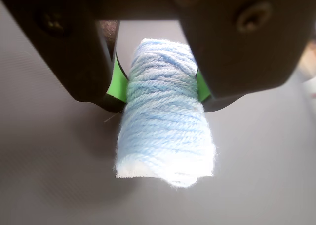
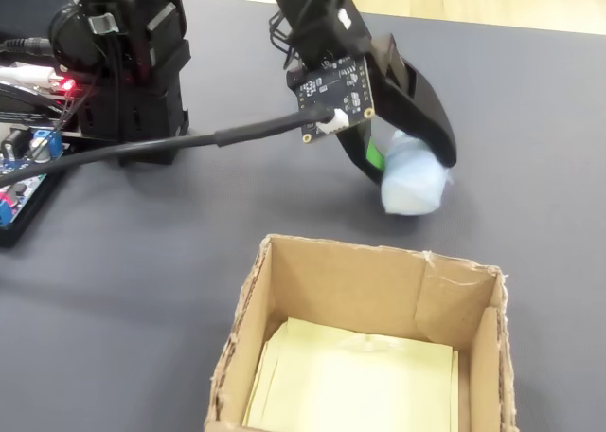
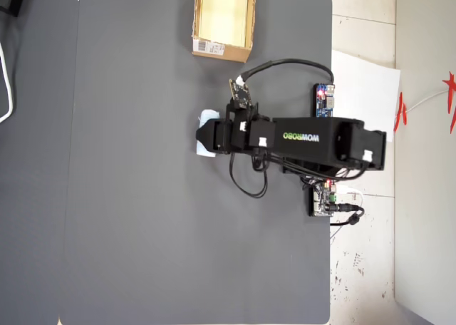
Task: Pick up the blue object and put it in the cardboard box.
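Pale blue yarn: the blue object [image 1: 165, 131] fills the middle of the wrist view, a fuzzy wound roll with a whitish lower end.
Wrist view, pincer: the pincer [image 1: 159, 89] has one dark jaw on each side of the roll, and green pads [image 1: 116, 79] press against its upper part, so it is clamped on the blue object.
Wrist view, background: plain grey desk [image 1: 44, 166] lies behind the roll.
Fixed view, roll: the blue object [image 2: 413, 184] sits between the black jaws of the pincer [image 2: 402, 167], its lower end at or just above the desk; contact cannot be told.
Fixed view, box: the cardboard box [image 2: 333, 288] stands open in the foreground, near the roll but apart from it, with a pale yellow inside.
Fixed view, board: a small black circuit board [image 2: 333, 96] is mounted on the arm, just beside the pincer.
Overhead view, roll: only a pale edge of the blue object [image 3: 206, 118] shows beside the black arm [image 3: 306, 143].
Overhead view, box: the cardboard box [image 3: 221, 49] sits at the desk's top edge, well apart from the pincer [image 3: 208, 137], with a white label on its near flap.
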{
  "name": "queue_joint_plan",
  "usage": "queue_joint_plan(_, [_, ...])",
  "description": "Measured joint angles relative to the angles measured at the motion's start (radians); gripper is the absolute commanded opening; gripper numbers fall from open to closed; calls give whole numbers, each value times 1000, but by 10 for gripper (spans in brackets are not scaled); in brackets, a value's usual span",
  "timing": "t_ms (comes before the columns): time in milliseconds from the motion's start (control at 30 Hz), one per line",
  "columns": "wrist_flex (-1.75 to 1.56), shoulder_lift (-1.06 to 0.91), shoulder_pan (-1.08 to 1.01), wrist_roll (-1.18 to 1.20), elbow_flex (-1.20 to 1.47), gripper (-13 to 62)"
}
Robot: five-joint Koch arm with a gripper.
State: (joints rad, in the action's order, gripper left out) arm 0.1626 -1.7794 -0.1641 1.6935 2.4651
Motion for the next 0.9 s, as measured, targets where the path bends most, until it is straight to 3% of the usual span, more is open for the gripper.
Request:
queue_joint_plan(433, [-176, -175, -138, -161, 32, 185])
queue_joint_plan(900, [-123, 38, -534, -250, -365, 184])
